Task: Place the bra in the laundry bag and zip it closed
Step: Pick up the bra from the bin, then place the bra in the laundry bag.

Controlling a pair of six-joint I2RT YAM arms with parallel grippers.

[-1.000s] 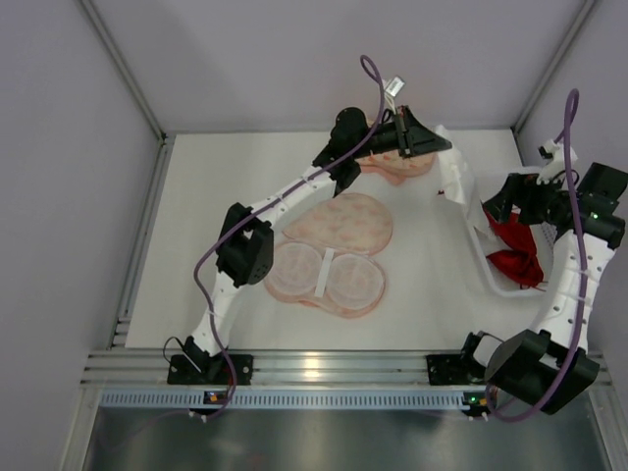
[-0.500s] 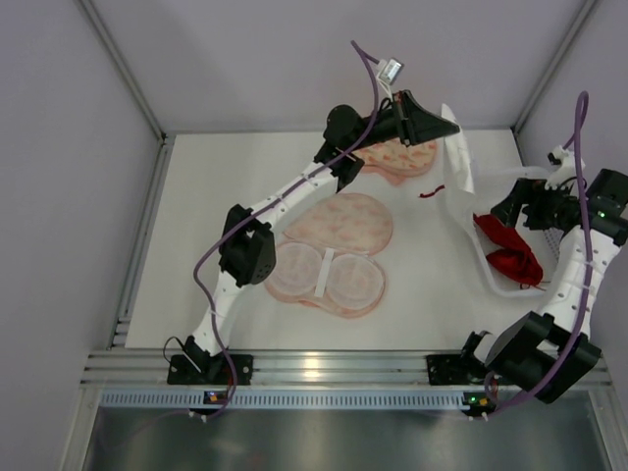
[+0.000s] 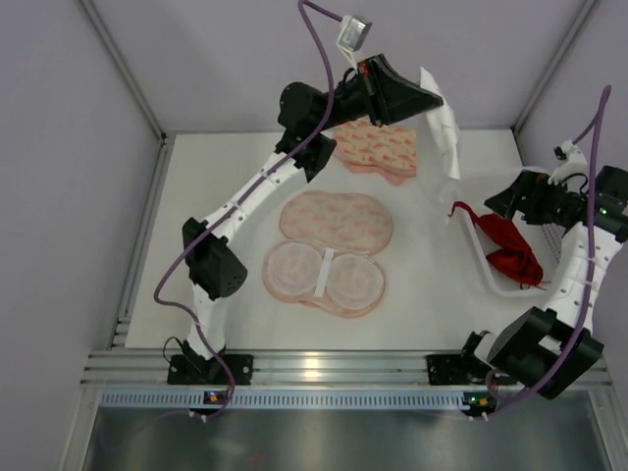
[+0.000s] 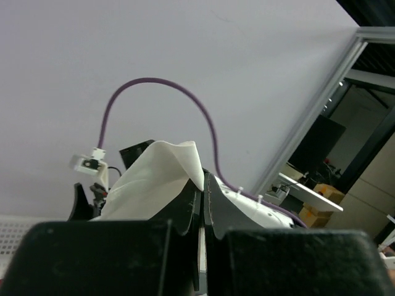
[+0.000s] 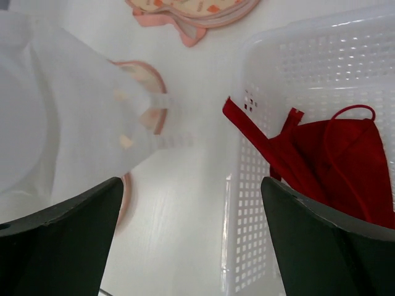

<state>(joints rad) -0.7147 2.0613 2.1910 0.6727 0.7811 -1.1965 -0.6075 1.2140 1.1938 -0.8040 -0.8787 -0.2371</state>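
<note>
The laundry bag (image 3: 334,224) lies open at the table's middle, its pale pink inside (image 3: 324,280) facing up. The red bra (image 3: 508,253) lies in the white mesh basket (image 3: 483,273) at the right, one strap (image 3: 461,209) hanging over the rim. In the right wrist view the bra (image 5: 336,157) fills the basket (image 5: 259,209) on the right. My right gripper (image 3: 502,201) hovers open above the basket's back left part, holding nothing. My left gripper (image 3: 430,98) is raised high at the back, shut on a white translucent sheet (image 3: 442,132), which shows pinched in its jaws (image 4: 202,179).
A second patterned pouch (image 3: 378,152) lies closed at the back of the table, under the raised left arm. The hanging sheet (image 5: 80,123) veils the left of the right wrist view. Grey walls close in the table on three sides.
The left arm has lifted the white sheet up and back, veiling the back pouch's right end. The right gripper has opened wider, and a bra strap now hangs over the basket's rim.
</note>
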